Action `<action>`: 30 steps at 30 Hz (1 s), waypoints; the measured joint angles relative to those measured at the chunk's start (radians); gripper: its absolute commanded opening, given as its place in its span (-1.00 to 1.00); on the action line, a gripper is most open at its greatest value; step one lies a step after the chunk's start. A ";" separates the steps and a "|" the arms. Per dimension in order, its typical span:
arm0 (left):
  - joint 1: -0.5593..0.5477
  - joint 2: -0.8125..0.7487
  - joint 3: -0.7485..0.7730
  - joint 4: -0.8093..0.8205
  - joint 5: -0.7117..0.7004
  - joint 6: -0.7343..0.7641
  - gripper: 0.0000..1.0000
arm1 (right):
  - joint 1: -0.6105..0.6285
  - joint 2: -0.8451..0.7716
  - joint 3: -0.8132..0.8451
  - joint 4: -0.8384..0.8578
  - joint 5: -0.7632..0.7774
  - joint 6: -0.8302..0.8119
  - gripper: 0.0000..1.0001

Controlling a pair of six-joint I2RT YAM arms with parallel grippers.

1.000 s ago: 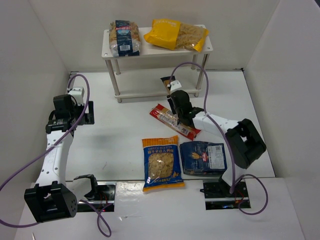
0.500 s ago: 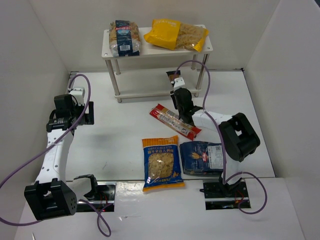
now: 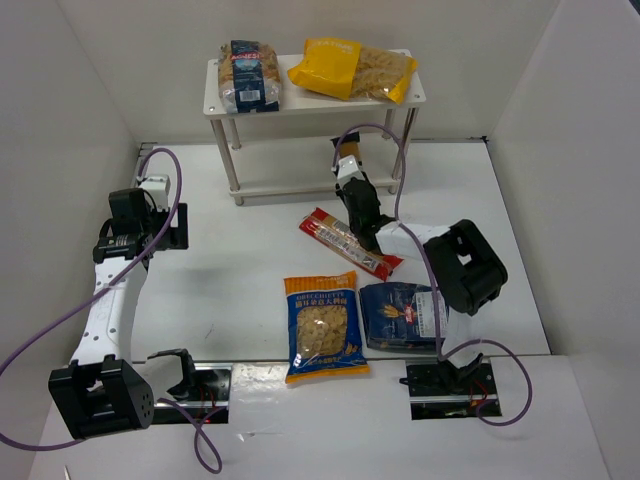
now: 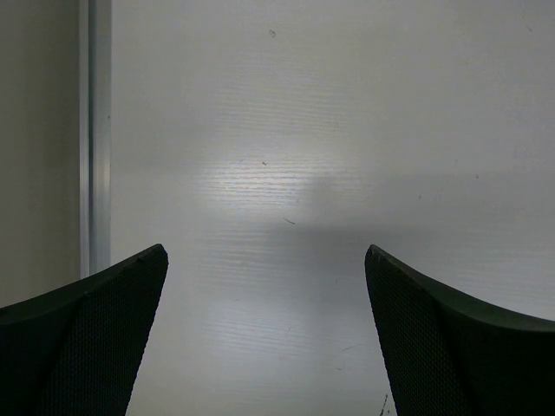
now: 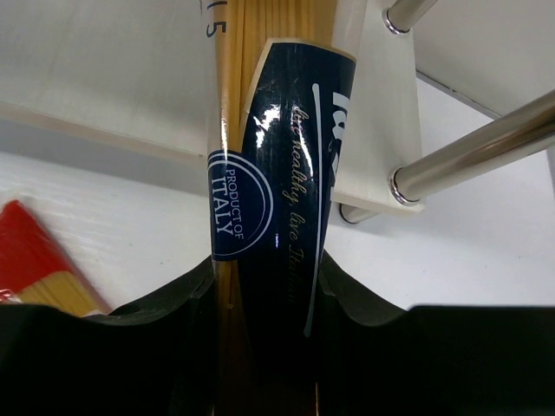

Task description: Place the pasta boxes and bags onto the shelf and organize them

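Observation:
My right gripper [image 3: 357, 197] is shut on the long narrow yellow pack with a blue label [image 3: 346, 156], held end-first at the front right of the white shelf [image 3: 412, 95]. In the right wrist view the pack [image 5: 277, 173] runs up between my fingers [image 5: 178, 303] over the lower tier [image 5: 377, 130]. A clear blue-labelled bag [image 3: 250, 75] and a yellow bag [image 3: 350, 68] lie on the top tier. The long red pack [image 3: 348, 243], the blue-orange windowed bag [image 3: 322, 325] and the dark blue flat pack [image 3: 405, 315] lie on the table. My left gripper [image 3: 165, 225] is open and empty at the left.
The shelf's slim metal legs [image 5: 473, 156] stand just right of the held pack. The red pack's end [image 5: 35, 260] lies to the left below it. White walls enclose the table on three sides. The left wrist view shows only bare table [image 4: 286, 156] and the side wall strip [image 4: 95, 130].
My right gripper has moved back and a little left with the yellow pack, closer to the shelf's lower tier, and its elbow has swung in. The left arm has not moved.

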 measured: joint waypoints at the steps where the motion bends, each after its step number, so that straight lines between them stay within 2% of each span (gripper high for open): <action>1: 0.000 0.000 0.000 0.000 0.000 0.000 1.00 | 0.000 0.010 0.000 0.005 0.006 -0.008 -1.00; 11: 0.000 0.010 0.000 0.001 0.000 0.000 1.00 | -0.017 0.074 0.026 0.028 0.048 -0.075 -1.00; 30: 0.000 0.010 0.000 0.003 0.009 0.000 1.00 | -0.013 0.232 0.091 0.224 0.191 -0.484 -1.00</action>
